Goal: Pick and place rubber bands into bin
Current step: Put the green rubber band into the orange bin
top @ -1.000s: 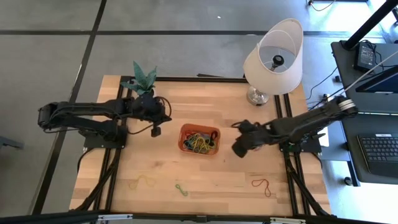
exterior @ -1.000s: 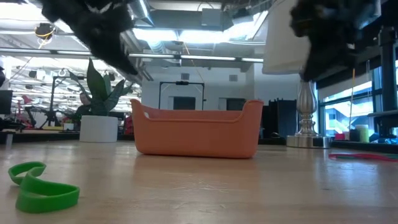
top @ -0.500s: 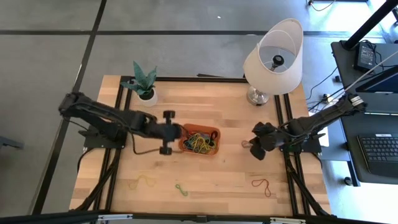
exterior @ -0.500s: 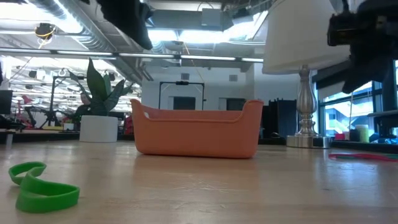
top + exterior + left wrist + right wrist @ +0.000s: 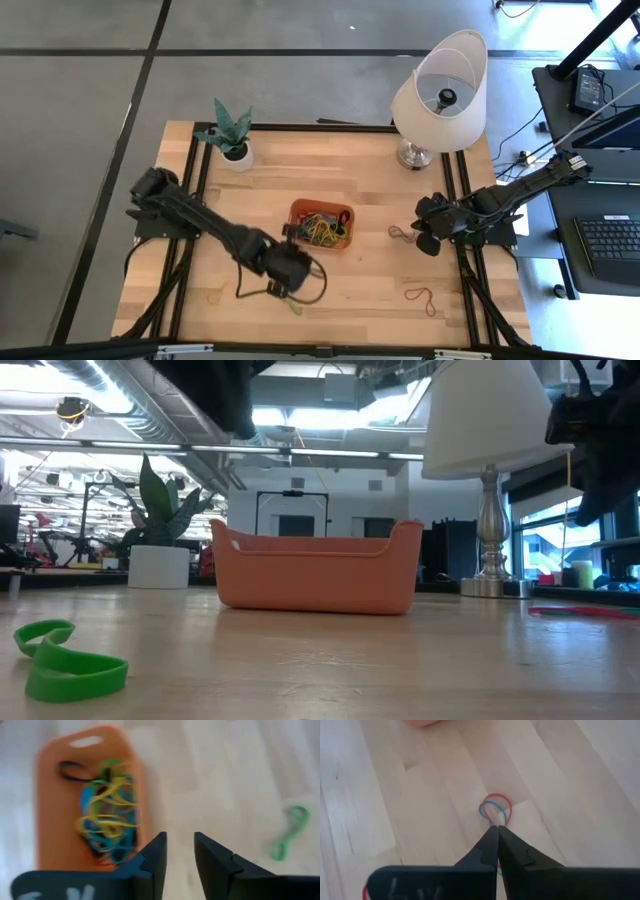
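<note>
My left gripper point(image 5: 291, 272) is off the near-left corner of the bin point(image 5: 321, 225), fingers point(image 5: 156, 857) parted with nothing between them; I read that as lining up on the green band point(image 5: 291, 304) lying on the wood just nearer than it. Right gripper point(image 5: 428, 238) sits right of the bin, jaws clenched to a point aimed at a red-and-blue band point(image 5: 495, 810) on the table; can't tell if it actually has the band pinched. The bin already carries a tangle of rubber bands point(image 5: 107, 817), mid-table. Loose ones left: a yellow band point(image 5: 228, 292) near-left and a red band point(image 5: 421, 298) near-right. Surface is a pale wood-plank table point(image 5: 370, 290) on a black frame; a potted plant point(image 5: 230, 135) far left, a lamp point(image 5: 440, 90) far right. Behind is an open workshop with ceiling lights.
</note>
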